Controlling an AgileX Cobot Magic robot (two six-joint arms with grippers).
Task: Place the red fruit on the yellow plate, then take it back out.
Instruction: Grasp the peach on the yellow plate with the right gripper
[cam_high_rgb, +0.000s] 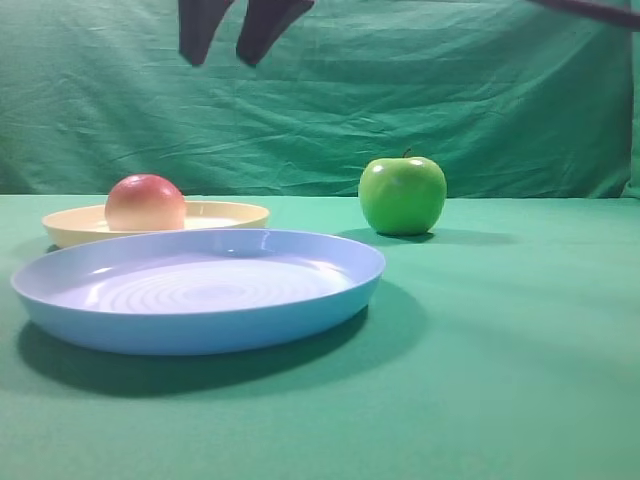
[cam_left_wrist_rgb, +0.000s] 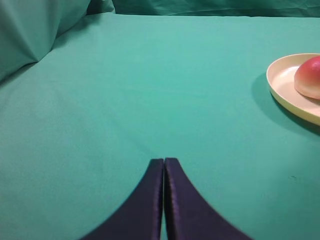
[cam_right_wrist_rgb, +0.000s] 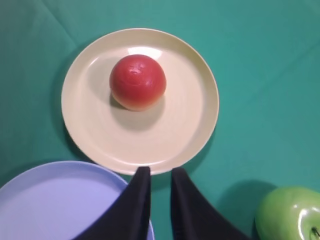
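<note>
Nearest the exterior high camera, we see a large, shallow, light blue plastic plate lying on the green cloth-covered table. Just behind it, to the left, sits the shallow round cream-yellow plate with the smooth round red fruit resting in it, so we judge the placing half of the task done and the taking-out still to come. A glossy green apple stands well apart to the right. High at the top edge, above the plates, hangs the right gripper, its two dark fingers a little apart and holding nothing.

From the left wrist view, we look down our left gripper: its dark fingers press together, clenched on nothing, parked over bare cloth, likely to keep clear. At the right edge we glimpse the yellow plate and part of the fruit.

From the right wrist view, we look straight down. The fruit lies near the middle of the yellow plate, untouched. Our right gripper hovers over the plate's near rim, fingers nearly closed with a narrow gap, empty. The blue plate and the apple flank it below.
</note>
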